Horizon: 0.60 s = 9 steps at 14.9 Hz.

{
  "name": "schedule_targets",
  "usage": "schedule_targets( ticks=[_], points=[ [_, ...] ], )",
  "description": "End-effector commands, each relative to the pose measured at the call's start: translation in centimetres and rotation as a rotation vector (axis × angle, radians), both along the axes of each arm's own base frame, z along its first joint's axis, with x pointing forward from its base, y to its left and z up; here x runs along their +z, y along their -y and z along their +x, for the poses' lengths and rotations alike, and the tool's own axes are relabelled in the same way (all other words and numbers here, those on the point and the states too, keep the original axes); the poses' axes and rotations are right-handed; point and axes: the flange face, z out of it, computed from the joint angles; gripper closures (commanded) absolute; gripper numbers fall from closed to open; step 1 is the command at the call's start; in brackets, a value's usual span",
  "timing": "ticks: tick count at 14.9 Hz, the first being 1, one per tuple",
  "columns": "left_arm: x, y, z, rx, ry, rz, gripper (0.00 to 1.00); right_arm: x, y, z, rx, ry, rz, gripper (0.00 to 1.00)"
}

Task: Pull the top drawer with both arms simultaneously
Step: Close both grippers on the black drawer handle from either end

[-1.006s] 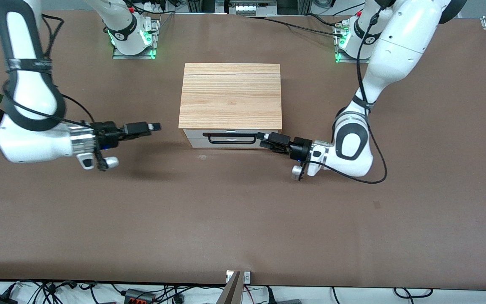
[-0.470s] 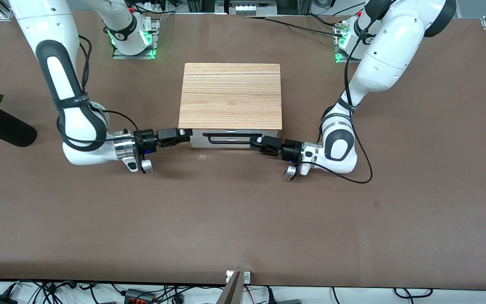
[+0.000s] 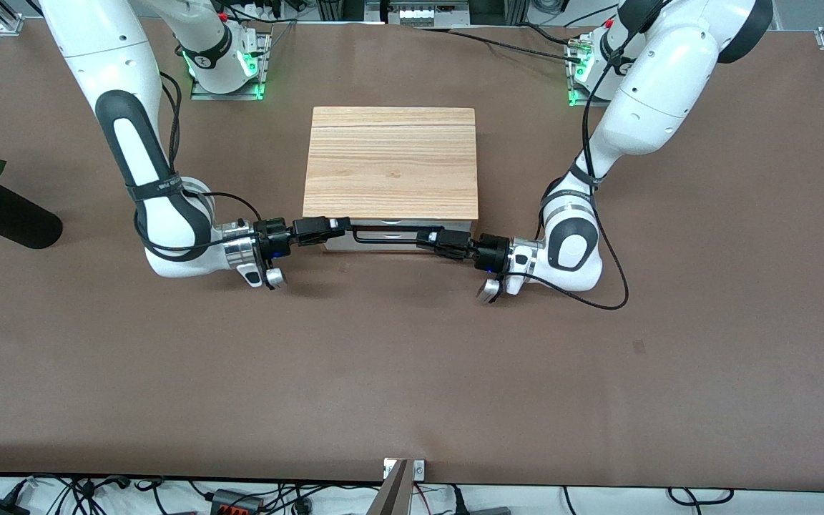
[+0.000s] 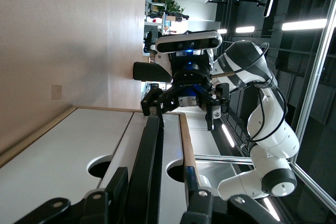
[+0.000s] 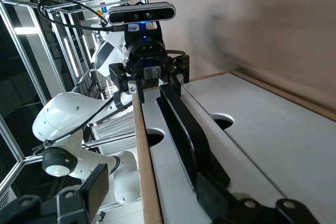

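The top drawer is a white front under the cabinet's wood top, and it looks pushed in. Its black bar handle runs along the front. My left gripper is at the handle's end toward the left arm. In the left wrist view the handle passes between the fingers of the left gripper, with a gap on one side. My right gripper is at the handle's other end. The right gripper is wide open astride the handle and the slab's edge.
A second white drawer front sits below the top one. A black vase with a red rose lies at the right arm's end of the table. Both arms' elbows are raised high above the table, and cables trail near the bases.
Both grippers have moved inward to the ends of the handle, the right arm by much the longer way. The left jaws have narrowed around the bar. The drawer has not moved.
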Motion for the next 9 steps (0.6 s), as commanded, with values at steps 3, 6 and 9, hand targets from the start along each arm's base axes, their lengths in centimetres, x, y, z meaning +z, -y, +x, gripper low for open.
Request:
schedule_targets(
  ticks=[3, 6, 9],
  points=[
    [-0.1, -0.3, -0.8, 0.023, -0.006, -0.026, 0.67, -2.2, -0.9, -0.4, -0.017, 0.085, 0.058, 0.25],
    [-0.1, -0.2, -0.8, 0.024, -0.006, -0.025, 0.80, -1.6, -1.0, 0.8, -0.024, 0.140, 0.032, 0.25],
    [0.0, -0.1, -0.8, 0.029, -0.009, -0.031, 0.83, -1.8, -1.9, 0.5, -0.023, 0.150, 0.014, 0.28]
  ],
)
